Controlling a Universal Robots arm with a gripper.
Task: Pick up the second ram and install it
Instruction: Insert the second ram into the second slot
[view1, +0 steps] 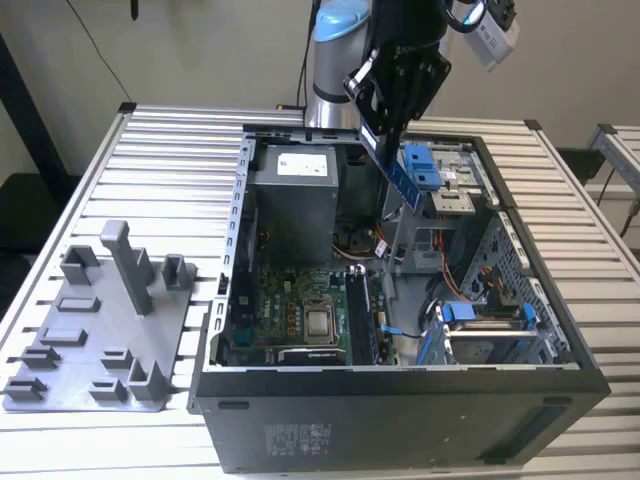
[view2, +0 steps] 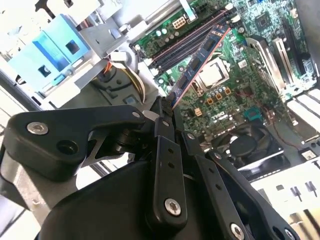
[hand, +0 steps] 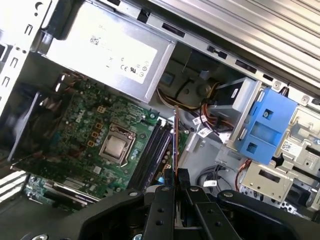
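1. The claw (view2: 165, 112) is pinching one end of the second ram (view2: 200, 60). Its fingers are pressed against the two flat faces, and the rest of the stick juts out free beyond them.
2. In the exterior view the stick hangs tilted in the air over the open computer case (view1: 400, 420). It is near the blue drive bracket (view1: 420, 165) and well above the green motherboard (view1: 290, 310), so it is not yet seated.
3. The long black memory slots (hand: 155, 155) lie just beside the processor socket (hand: 116, 145), with the power supply (hand: 110, 50) further off.
4. What could go wrong, as I judge it:
   - With only one end gripped, the long free length could pivot in the pinch if it touches a slot wall.
   - If the stick comes down at this tilt, or a little to one side, it would likely land on the slot edge or latch instead of in the groove.
   - The bracket and loose cables are close enough to snag it.
5. The first wrist view shows the stick edge-on, a thin line running roughly along the slots, which is good for judging sideways offset. The second wrist view shows its broad face with the chips. The exterior view gives its height above the board, and also the grey holder tray (view1: 100, 330) on the worktop (view1: 170, 180).
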